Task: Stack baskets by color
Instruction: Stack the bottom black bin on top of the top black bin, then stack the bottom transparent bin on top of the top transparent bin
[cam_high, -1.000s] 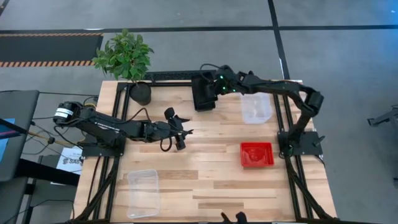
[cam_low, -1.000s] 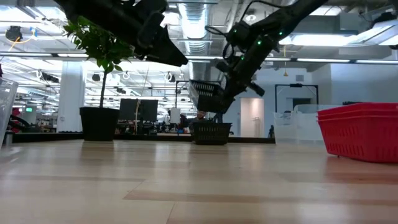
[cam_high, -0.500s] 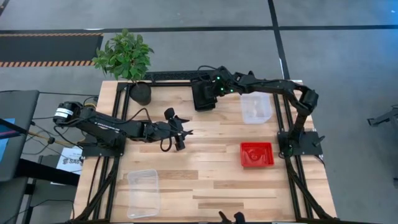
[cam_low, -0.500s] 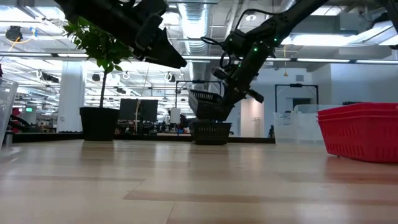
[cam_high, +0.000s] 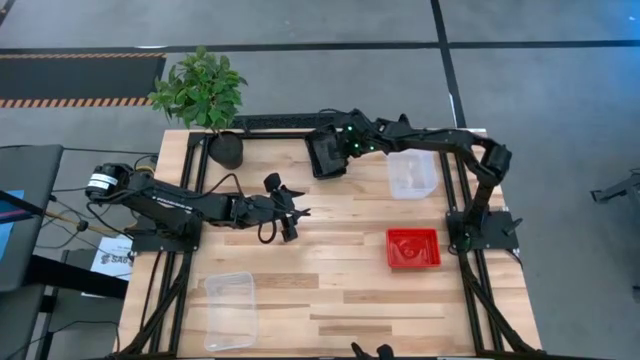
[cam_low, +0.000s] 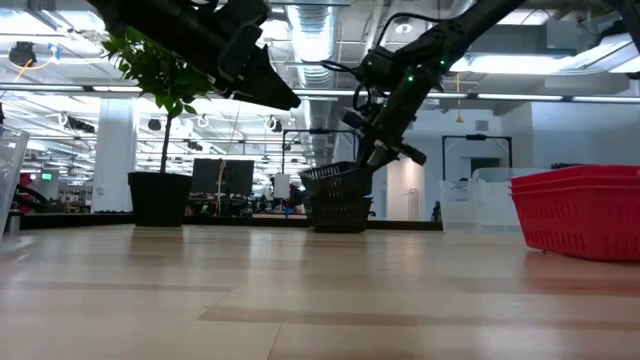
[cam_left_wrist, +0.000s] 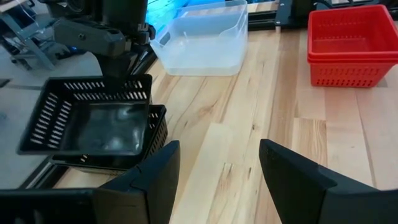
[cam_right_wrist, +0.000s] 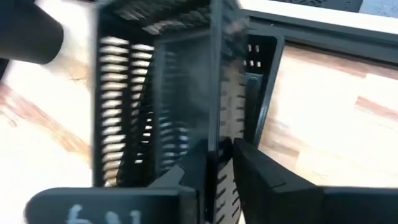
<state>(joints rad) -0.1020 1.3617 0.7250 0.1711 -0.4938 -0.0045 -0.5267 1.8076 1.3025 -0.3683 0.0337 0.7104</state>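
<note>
We work on a pale wooden tabletop (cam_high: 330, 290) with a potted plant (cam_high: 205, 95) at its far left corner and an open hall behind. At the far edge our right tool (cam_high: 335, 150) has a black basket (cam_left_wrist: 87, 121) by its rim, tilted and partly seated on the black stack (cam_left_wrist: 155, 130) below. The fingers look to be parting around that rim, though we cannot tell whether the rim is free of them yet.

The left tool (cam_high: 285, 212) hangs over the middle of the tabletop, fingers spread, holding nothing.

The red baskets (cam_high: 413, 248) sit nested on the right side. One clear basket (cam_high: 411, 172) stands just right of the black ones; another clear basket (cam_high: 231, 310) lies near the front left.

To finish this step well, we judge the top basket should settle level before we let go fully: its near corner rides high, so a small push down and square to the stack would stop it tipping off. Then we lift straight up, keeping clear of the rim.
</note>
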